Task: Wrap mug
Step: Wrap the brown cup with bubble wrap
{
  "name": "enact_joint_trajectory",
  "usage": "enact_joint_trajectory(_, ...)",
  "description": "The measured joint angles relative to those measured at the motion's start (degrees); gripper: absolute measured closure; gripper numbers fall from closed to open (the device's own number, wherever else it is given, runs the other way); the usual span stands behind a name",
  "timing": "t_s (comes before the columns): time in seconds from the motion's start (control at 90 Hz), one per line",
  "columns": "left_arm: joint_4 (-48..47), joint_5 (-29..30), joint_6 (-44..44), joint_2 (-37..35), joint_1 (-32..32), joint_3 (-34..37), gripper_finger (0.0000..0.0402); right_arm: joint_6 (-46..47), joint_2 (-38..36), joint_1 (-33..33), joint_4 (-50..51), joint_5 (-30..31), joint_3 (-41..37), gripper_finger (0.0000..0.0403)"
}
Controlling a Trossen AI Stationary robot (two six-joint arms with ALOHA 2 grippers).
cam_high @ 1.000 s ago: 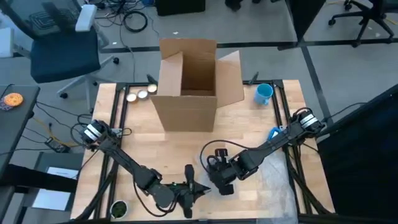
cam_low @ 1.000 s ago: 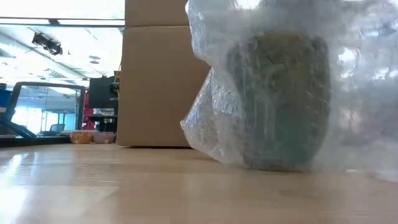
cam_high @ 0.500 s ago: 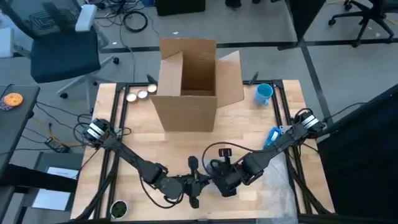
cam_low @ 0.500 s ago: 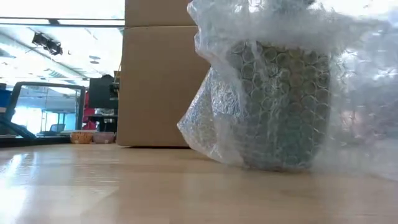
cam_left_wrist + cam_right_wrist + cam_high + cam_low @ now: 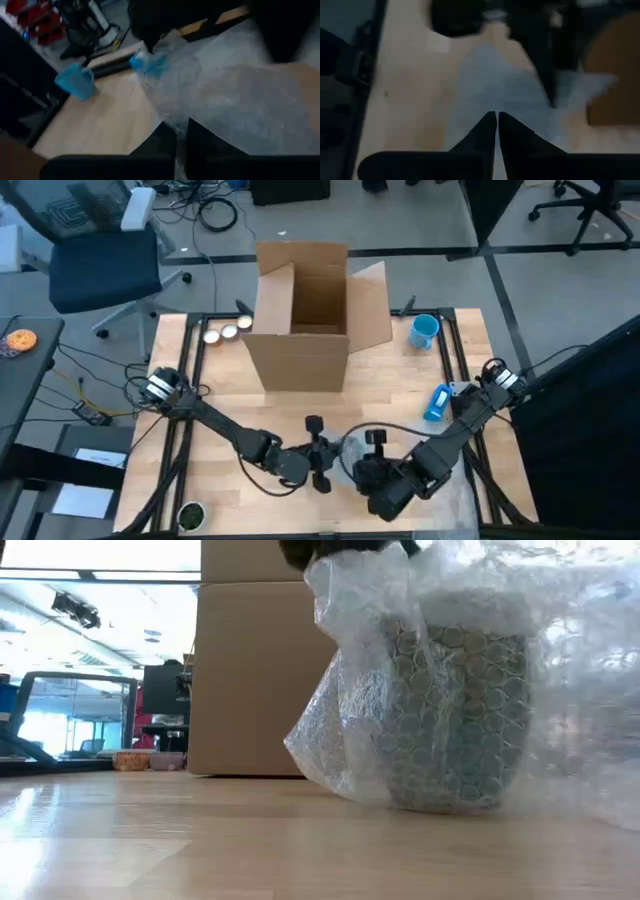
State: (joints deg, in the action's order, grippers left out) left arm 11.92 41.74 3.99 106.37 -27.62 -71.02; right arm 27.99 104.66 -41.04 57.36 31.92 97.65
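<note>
The mug (image 5: 455,710) stands upright on the wooden table, seen through the bubble wrap (image 5: 360,690) draped over and around it. In the high view, wrap (image 5: 352,448) and grippers hide the mug. My left gripper (image 5: 320,455) is just left of it, shut on the wrap (image 5: 200,95). My right gripper (image 5: 378,472) is on the mug's near-right side, fingers together on the wrap (image 5: 490,85). The rest of the sheet (image 5: 445,480) lies on the table toward the near right. My left gripper pinches an edge of the bubble wrap (image 5: 181,136) between its two fingers, coming from the table's left. The wrap is lifted at that spot (image 5: 345,580) and falls over the mug's side. My right gripper's fingers (image 5: 487,131) are closed on the wrap sheet where it reaches them; the exact spot is hidden by the fingers. The wrap on that side (image 5: 580,630) stands raised above the table.
An open cardboard box (image 5: 305,315) stands at the far middle. A blue mug (image 5: 424,330) is at the far right, with a blue object (image 5: 437,402) nearer. Small round things (image 5: 226,332) lie far left, and a round item (image 5: 190,515) near left.
My left gripper has moved from the near edge toward the far side and right, up to the mug, drawing the wrap's left edge up over it. My right gripper has drawn back toward the near edge. The wrap now lies closer against the mug's side.
</note>
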Motion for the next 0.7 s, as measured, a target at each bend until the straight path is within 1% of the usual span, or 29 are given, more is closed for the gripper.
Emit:
enact_joint_trajectory(0.144, -3.2, 0.0, -4.3, 0.0, 1.5, 0.0, 0.0402, -0.1, 0.1, 1.5, -2.1, 0.0, -2.0, 0.0403)
enact_joint_trajectory(0.267, -4.0, -1.7, -5.0, 0.1, 2.3, 0.0, 0.0402, -0.8, 0.2, 3.7, -4.2, -0.3, -5.0, 0.0403)
enact_joint_trajectory(0.444, -4.8, -3.1, -8.7, 1.4, 3.2, 0.0, 0.0396, -2.0, 0.2, 7.6, -8.3, -5.1, -10.3, 0.0403)
enact_joint_trajectory(0.567, -4.8, -3.9, -9.2, 1.5, 3.3, 0.0, 0.0372, -2.1, 0.2, 9.9, -10.7, -8.6, -14.0, 0.0403)
enact_joint_trajectory(0.644, -5.1, -4.2, -9.2, 1.2, 3.3, 0.0, 0.0347, -2.2, 0.2, 10.8, -12.6, -10.8, -15.7, 0.0403)
enact_joint_trajectory(0.7, -7.1, -4.5, -9.2, 0.3, 3.2, 0.0, 0.0327, -2.2, 0.2, 11.3, -13.8, -12.3, -16.9, 0.0403)
